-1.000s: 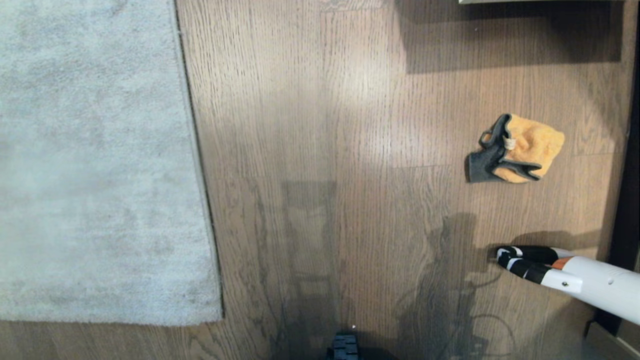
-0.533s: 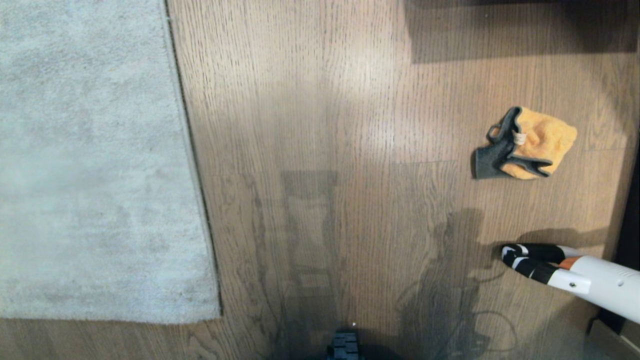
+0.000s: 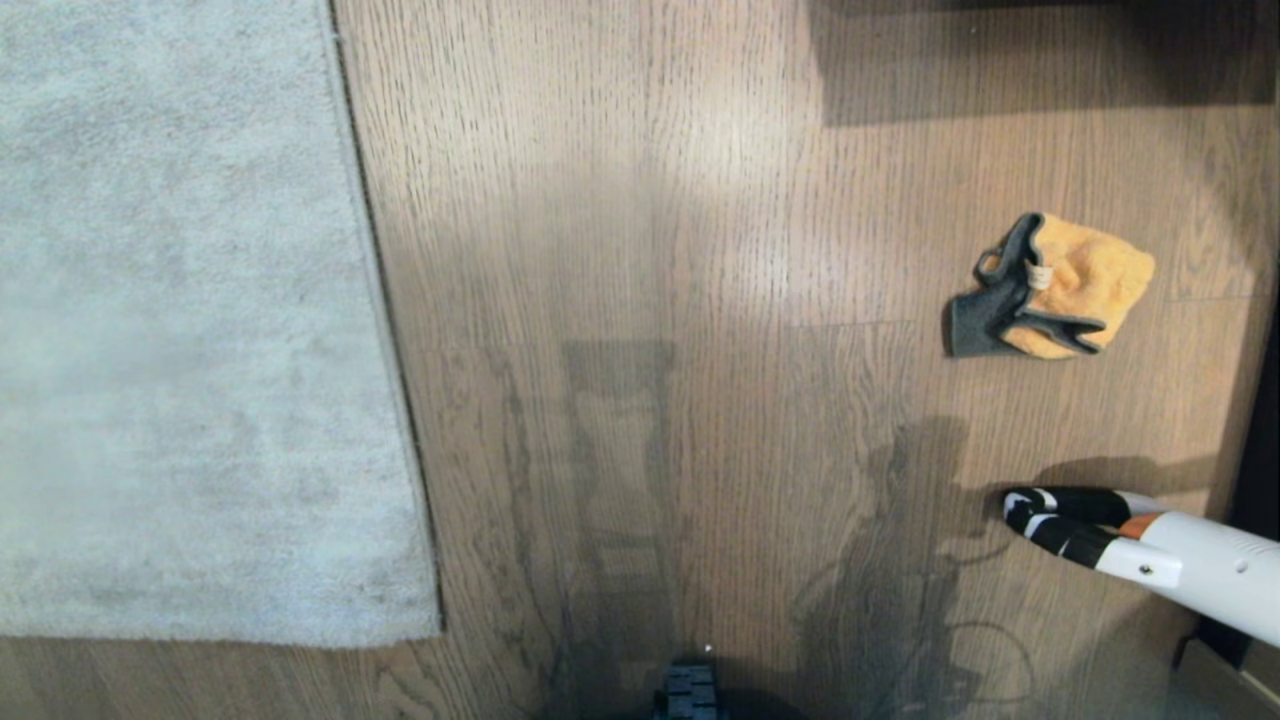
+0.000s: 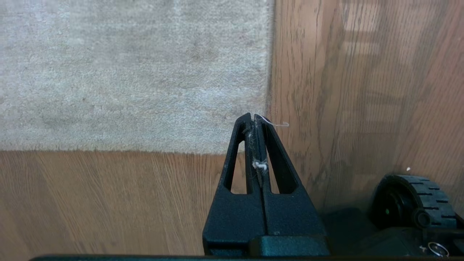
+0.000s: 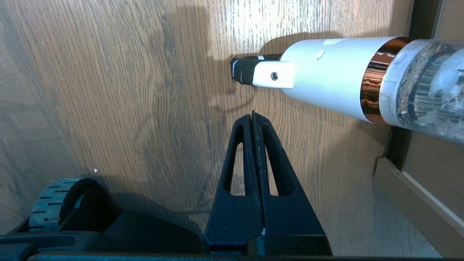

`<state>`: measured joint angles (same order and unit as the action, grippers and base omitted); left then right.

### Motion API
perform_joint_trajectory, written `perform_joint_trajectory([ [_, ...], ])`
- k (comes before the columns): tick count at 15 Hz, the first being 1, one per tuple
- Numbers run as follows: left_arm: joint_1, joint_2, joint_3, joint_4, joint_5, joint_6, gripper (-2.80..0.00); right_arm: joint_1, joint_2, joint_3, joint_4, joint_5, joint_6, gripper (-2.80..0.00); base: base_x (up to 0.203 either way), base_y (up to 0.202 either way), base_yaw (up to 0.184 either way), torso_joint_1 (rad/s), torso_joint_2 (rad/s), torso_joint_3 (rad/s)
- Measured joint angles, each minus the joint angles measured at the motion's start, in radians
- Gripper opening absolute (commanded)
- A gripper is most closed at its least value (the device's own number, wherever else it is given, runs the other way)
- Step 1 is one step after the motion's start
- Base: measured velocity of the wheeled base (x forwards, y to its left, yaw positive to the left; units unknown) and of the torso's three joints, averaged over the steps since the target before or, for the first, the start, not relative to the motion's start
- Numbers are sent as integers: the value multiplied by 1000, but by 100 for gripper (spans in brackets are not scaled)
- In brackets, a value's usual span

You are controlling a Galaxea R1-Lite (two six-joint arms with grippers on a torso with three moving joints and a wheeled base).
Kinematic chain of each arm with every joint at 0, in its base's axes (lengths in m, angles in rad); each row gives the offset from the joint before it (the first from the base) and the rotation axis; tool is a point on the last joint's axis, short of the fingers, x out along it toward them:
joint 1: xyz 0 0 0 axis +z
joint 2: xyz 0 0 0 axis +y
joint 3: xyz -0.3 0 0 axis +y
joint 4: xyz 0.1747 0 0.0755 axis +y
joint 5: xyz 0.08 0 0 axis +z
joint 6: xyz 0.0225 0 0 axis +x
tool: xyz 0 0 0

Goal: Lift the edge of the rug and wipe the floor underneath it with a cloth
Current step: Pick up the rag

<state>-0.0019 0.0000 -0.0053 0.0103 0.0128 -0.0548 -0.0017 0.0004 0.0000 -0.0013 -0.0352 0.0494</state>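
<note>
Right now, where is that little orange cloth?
In the head view the cloth lies crumpled on the floor at the right, beyond the white handheld vacuum, far from the rug edge.

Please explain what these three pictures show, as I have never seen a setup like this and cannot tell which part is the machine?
The machine is a wheeled robot with two arms; each picture comes from one of its cameras. The wide one looks down from its head. There you see light brown wood-grain floor, the straight rug edge of a pale grey short-pile rug on the robot's left, and a small orange-yellow and dark grey cloth lying crumpled on its right. Nearer lies a white handheld vacuum cleaner with a black striped nozzle.

The other two pictures look along each arm's fingers. The black left gripper hangs above the rug's corner, shut, with only bits of lint stuck to it. The black right gripper hangs near the vacuum, shut and empty. The ridged wheel belongs to the robot's base.
</note>
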Motion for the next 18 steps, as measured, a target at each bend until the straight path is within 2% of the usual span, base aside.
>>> perform_joint_trajectory([
  [12, 0, 0, 3, -4, 0, -4, -280, 0, 0, 0, 1, 2, -20, -280, 0, 0, 0, 0, 0, 0],
  [16, 0, 0, 3, -4, 0, -4, -280, 0, 0, -1, 5, 9, -42, -280, 0, 0, 0, 0, 0, 0],
  [18, 0, 0, 3, -4, 0, -4, -280, 0, 0, -2, 6, 35, -88, -280, 0, 0, 0, 0, 0, 0],
])
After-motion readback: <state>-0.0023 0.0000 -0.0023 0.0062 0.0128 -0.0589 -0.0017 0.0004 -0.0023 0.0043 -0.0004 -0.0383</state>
